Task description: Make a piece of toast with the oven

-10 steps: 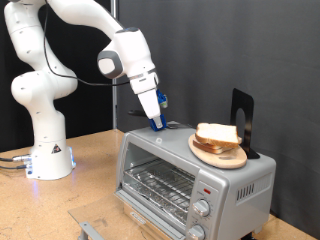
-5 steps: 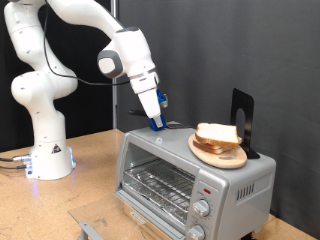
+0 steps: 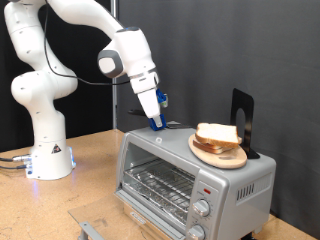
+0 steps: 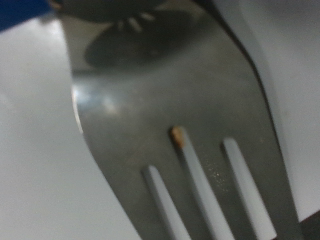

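- currently, the gripper [image 3: 157, 123] is positioned on the oven [image 3: 190, 170] top; finger spacing cannot be determined.
- the piece of toast [image 3: 218, 136] is stacked on a wooden plate [image 3: 203, 150].
- no legible labels are seen.

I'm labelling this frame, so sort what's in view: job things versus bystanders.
Job things:
- pale square bread slices with tan crust
- boxy silver-grey metal toaster oven
- tool, down at the oven's top

Bystanders:
- round wooden plate under the bread
- black upright stand
- wooden table
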